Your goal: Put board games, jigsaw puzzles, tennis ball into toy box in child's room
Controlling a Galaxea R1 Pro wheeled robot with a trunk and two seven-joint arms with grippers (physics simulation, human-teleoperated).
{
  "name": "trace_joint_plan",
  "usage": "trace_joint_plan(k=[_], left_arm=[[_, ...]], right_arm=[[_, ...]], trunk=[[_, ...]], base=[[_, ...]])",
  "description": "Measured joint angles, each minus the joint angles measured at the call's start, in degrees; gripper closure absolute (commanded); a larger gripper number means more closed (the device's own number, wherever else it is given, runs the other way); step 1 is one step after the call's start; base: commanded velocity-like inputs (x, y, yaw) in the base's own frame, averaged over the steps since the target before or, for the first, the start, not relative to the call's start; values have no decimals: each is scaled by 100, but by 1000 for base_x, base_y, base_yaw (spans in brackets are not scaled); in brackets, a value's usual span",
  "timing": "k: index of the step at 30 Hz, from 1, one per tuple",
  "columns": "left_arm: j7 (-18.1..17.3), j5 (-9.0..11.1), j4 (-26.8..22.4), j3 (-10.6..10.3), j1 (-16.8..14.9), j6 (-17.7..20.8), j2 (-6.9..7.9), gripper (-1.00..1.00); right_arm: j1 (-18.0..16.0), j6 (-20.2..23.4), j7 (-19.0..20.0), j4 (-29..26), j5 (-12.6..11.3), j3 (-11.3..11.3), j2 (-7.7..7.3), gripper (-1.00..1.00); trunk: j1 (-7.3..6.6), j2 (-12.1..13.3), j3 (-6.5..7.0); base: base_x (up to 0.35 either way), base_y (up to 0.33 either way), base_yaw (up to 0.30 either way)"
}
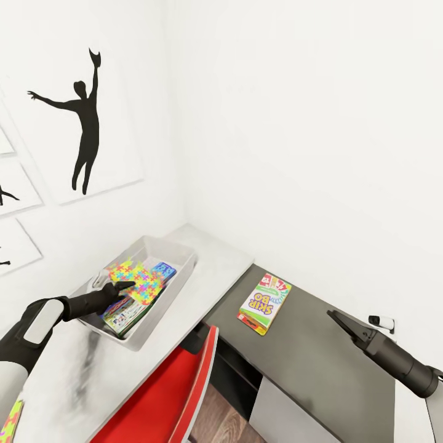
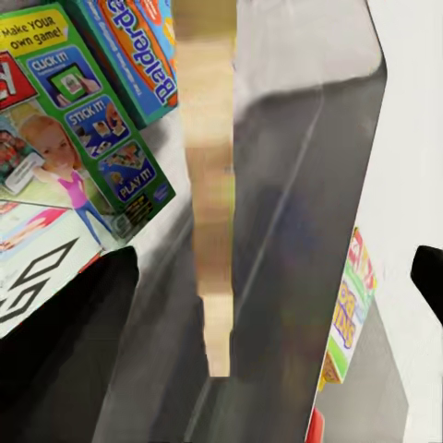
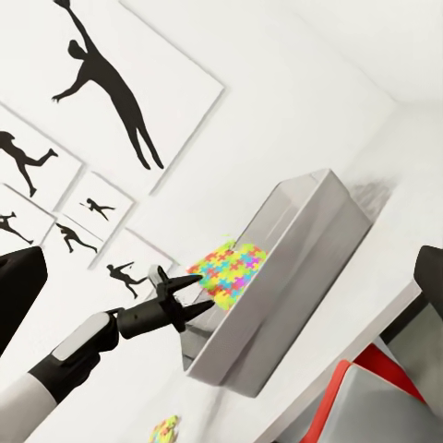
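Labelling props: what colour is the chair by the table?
Red chair, clearest in the head view.

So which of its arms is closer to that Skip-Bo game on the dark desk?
Probably the right gripper, hanging over the dark desk beside the Skip-Bo game. The left gripper is over the toy box.

"SKIP BO" on card box on dark desk. Green game box: "Make YOUR own game!", "CLICK IT!", "STICK IT!", "PLAY IT!". Blue box: "Balderd…", cut off.
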Motion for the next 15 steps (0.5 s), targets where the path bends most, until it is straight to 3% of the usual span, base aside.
trace_joint_plan(k=[15], left_arm=[[-7, -1, -3, 0, 0, -1, 13, -100]], right_arm=[[4, 0, 1, 0, -3, 0, -3, -100]], trunk=[[0, 0, 0]], base=[[0, 0, 0]])
